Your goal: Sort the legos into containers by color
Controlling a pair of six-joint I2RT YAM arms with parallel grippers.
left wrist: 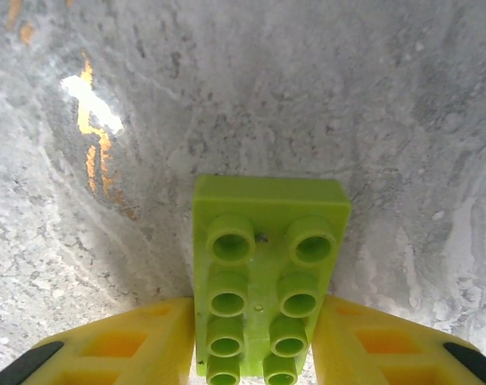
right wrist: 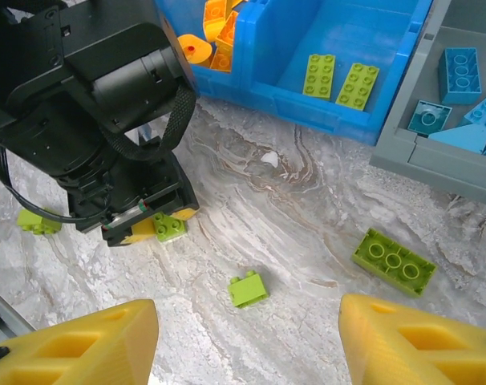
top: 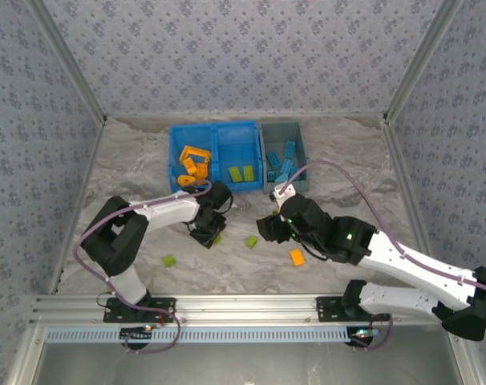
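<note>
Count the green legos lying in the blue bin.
2 green legos, side by side in the right compartment of the blue bin. None seems hidden there.

Left arm [right wrist: 91, 104] crowds blue bin [right wrist: 307, 103] front; table [right wrist: 307, 208] between arms open.

Grey marbled tabletop [top: 131, 160]; blue-grey floral-patterned walls [top: 227, 48] on three sides; aluminium rail [top: 243, 307] along near edge.

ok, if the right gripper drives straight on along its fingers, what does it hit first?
Probably the small lime brick lying centred ahead of the open right gripper, or the table just short of it; depth is unclear from the wrist view.
</note>
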